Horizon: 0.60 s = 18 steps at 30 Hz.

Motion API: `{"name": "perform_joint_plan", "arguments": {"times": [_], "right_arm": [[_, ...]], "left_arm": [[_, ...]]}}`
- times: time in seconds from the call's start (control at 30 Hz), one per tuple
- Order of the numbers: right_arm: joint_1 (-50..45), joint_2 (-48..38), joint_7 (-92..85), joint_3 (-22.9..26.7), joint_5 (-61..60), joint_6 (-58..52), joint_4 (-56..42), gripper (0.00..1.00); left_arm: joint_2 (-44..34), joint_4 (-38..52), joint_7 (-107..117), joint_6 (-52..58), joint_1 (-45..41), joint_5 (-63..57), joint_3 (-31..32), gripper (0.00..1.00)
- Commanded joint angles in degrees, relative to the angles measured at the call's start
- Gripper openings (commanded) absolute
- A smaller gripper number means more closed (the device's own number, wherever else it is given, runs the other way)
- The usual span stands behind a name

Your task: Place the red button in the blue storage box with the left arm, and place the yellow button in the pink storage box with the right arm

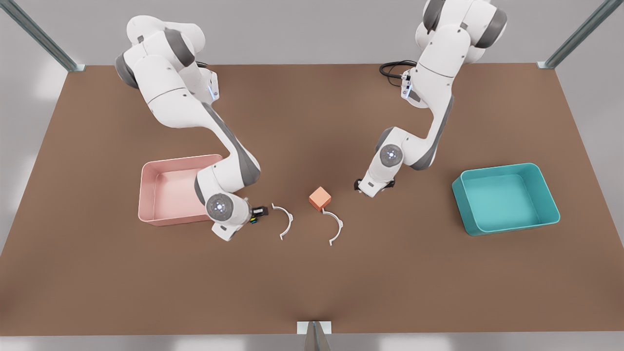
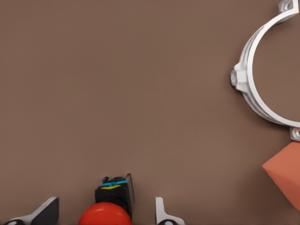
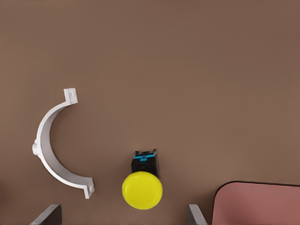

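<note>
Both the pink storage box (image 1: 161,192) and blue storage box (image 1: 507,197) are empty (nothing delivered yet). Right claw (image 3: 124,218) straddles the yellow button (image 3: 142,189), spread wide; left claw (image 2: 105,218) likewise brackets the red button (image 2: 105,215), both buttons on the tabletop (image 1: 312,273).

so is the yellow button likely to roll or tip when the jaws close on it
Probably. The yellow button stands upright, and its round cap is wider than its dark base, so a nudge could tip it. It looks small and light, so the right gripper, open around it, may push it off-centre.

Bright, even light — soft shadows, no glare
</note>
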State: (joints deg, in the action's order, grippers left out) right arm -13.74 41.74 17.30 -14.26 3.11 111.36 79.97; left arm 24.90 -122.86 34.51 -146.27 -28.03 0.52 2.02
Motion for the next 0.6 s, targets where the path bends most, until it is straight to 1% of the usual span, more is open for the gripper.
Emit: {"name": "perform_joint_plan", "arguments": {"times": [0.0, 0.07, 0.23, 0.27, 0.43, 0.47, 0.5, 0.57], "right_arm": [[-0.1, 0.6, 6.3, 0.0, 0.1, 2.1, 0.8, 1.0], [-0.1, 0.6, 6.3, 0.0, 0.1, 3.6, 2.0, 1.0], [1.1, 4.1, 4.1, 0.3, 0.1, 8.8, 2.6, 1.0], [1.3, 4.1, 4.0, 0.3, 0.1, 12.0, 5.2, 1.0], [1.7, 4.8, 2.8, 0.3, 0.1, 15.1, 5.9, 0.99], [1.7, 4.8, 2.8, 0.3, 0.1, 15.1, 5.9, 0.84], [1.7, 4.8, 2.8, 0.3, 0.1, 15.1, 5.9, 0.75], [1.6, 4.8, 2.8, 0.3, 0.1, 15.9, 5.8, 0.7]], "left_arm": [[0.3, 0.1, 8.3, -1.0, 0.0, -0.1, 0.0, 0.85], [0.3, 0.2, 8.3, -1.0, 0.0, -0.1, 0.0, 0.73], [0.1, 0.3, 8.3, -1.0, 0.0, -0.1, 0.0, 0.65], [0.1, 0.3, 8.3, -1.0, 0.0, -0.1, 0.0, 0.61], [0.0, 0.4, 8.3, -1.0, 0.3, -0.1, 0.0, 0.53], [-0.1, 0.4, 8.4, -1.0, 0.3, -0.1, 0.0, 0.52], [-0.5, 0.4, 8.5, -0.8, 0.3, -0.1, 0.0, 0.51], [-1.7, 0.3, 8.8, -0.2, 0.3, -0.1, 0.0, 0.5]]}}
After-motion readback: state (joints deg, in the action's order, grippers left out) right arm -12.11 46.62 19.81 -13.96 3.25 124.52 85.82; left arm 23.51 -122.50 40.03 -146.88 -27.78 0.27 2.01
